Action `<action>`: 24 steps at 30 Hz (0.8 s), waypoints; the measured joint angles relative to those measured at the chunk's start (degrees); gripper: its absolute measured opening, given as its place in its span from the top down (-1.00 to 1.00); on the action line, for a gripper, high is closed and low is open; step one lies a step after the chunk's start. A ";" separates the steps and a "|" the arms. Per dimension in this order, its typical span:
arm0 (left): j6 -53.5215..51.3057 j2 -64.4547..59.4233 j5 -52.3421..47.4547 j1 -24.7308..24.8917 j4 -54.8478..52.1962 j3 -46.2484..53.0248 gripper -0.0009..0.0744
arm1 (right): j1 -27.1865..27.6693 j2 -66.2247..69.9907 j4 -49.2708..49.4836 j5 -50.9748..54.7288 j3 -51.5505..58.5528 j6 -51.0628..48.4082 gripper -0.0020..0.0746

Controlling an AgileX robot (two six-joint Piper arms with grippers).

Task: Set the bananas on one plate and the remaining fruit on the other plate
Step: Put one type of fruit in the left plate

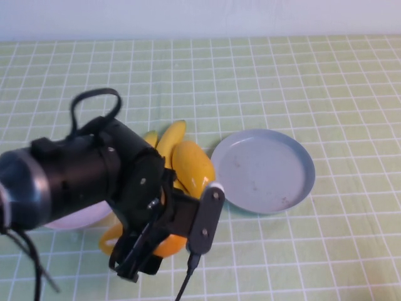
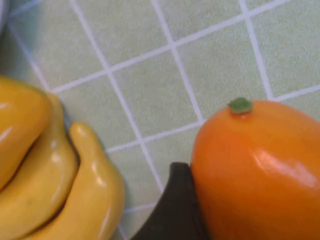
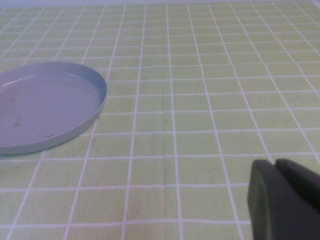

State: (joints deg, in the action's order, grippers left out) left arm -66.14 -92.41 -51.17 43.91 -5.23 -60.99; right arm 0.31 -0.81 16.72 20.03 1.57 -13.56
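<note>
both claws (left (image 1: 164, 241), right (image 3: 284, 202)) partly hidden; pink plate (image 1: 75, 218) mostly covered.

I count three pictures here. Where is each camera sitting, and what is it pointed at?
High view: raised on the robot's side, looking down at the table; the left arm fills the near left, over the mangoes and bananas.
Left wrist view: close over an orange mango touching one finger of the left end effector.
Right wrist view: low over the cloth; right end effector at the edge.
Shared: the grey-blue plate.
</note>
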 joint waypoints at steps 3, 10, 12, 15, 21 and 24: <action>9.71 4.05 -0.16 -0.29 -0.22 0.00 -0.48 | 0.00 0.00 0.00 0.00 0.00 0.00 0.99; 40.06 10.48 6.74 -10.94 1.68 0.00 -0.48 | 0.00 0.00 0.00 0.00 0.00 0.00 0.99; 44.79 10.48 7.60 -14.61 2.00 0.00 -0.48 | 0.00 0.00 0.00 0.00 0.00 0.00 0.99; 49.63 10.13 9.39 -20.07 2.10 0.09 -0.48 | 0.00 0.00 0.00 0.00 0.00 0.00 0.99; 55.40 6.10 11.98 -29.13 2.10 0.09 -0.48 | 0.00 0.00 0.00 0.00 0.00 0.00 0.99; 56.46 1.91 12.23 -31.68 2.10 -0.02 -0.48 | 0.00 0.00 0.00 0.00 0.00 0.00 0.99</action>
State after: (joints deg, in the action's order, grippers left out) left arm -9.68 -90.49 -38.95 12.23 -3.13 -61.01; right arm 0.31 -0.81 16.72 20.03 1.57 -13.56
